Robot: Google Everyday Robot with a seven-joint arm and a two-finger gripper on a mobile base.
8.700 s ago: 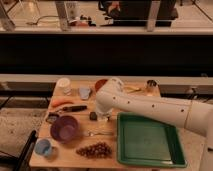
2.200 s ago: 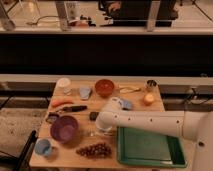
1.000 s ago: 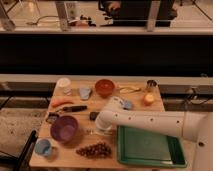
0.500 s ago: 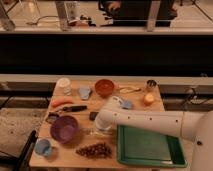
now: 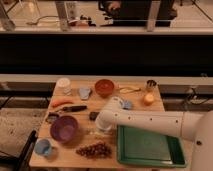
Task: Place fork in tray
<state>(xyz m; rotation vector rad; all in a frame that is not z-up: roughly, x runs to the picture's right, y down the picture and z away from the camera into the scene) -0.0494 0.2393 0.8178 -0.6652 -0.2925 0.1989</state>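
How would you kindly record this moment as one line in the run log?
pincer: low over table, right of round purple bowl | thin silvery metal fork: on table at pincer | large green rectangular plastic tray: holds no fork

Claw [image 5: 100, 129] seemingly hemmed by purple bowl [image 5: 63, 128] and grapes [image 5: 95, 149]; tray [image 5: 150, 147] open

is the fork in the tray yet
Not yet. The fork lies on the wooden table beside the purple bowl, under the gripper; the green tray looks empty.

No readable txt, labels or nos. anywhere, gripper [image 5: 101, 129] low over table, left of tray [image 5: 150, 146]
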